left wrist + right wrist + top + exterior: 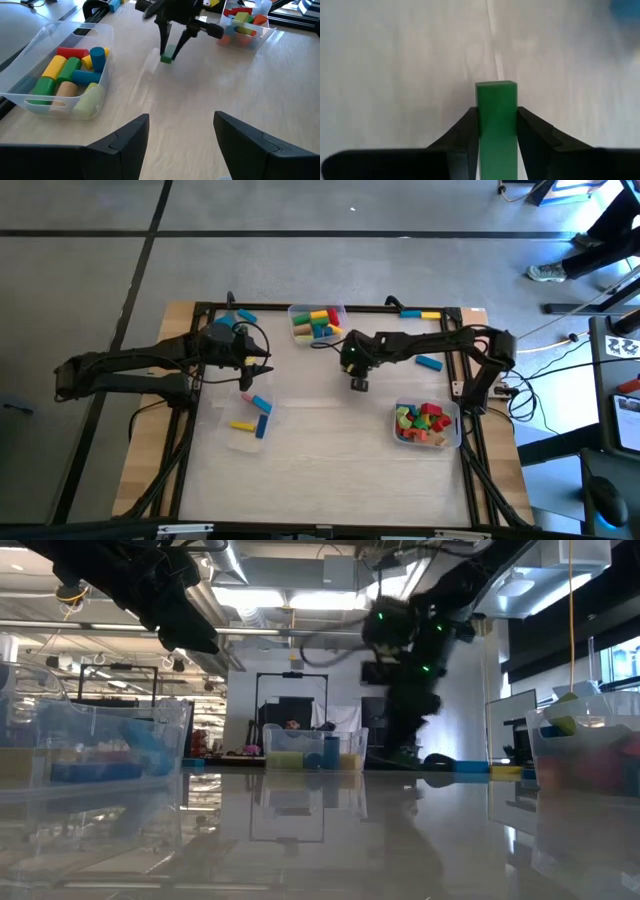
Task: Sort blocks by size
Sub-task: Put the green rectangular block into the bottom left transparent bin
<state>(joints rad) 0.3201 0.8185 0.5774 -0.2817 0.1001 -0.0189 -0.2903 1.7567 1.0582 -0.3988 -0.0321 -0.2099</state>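
Observation:
My right gripper (358, 383) hangs over the middle of the table, shut on a green block (496, 125). The block also shows in the left wrist view (168, 54). My left gripper (180, 125) is open and empty, at the table's left (262, 365), slanting down and pointing toward the right. A clear bin (318, 322) at the far middle holds coloured cylinders. A clear bin (428, 425) at the right holds short chunks. Pink, blue and yellow blocks (255, 412) lie in a clear bin at the left. My right gripper pinches the green block's two opposite long sides (481, 131) between its two fingers. The fingers point down and lie along the block, whose lower end (496, 86) sticks out past the fingertips. The block hangs upright, clear of the table.
Loose blocks lie at the far edge: a blue one (246, 315) at the left, a blue and a yellow one (420, 313) at the right. Another blue one (430, 363) lies under the right arm. A black frame (200, 310) borders the table.

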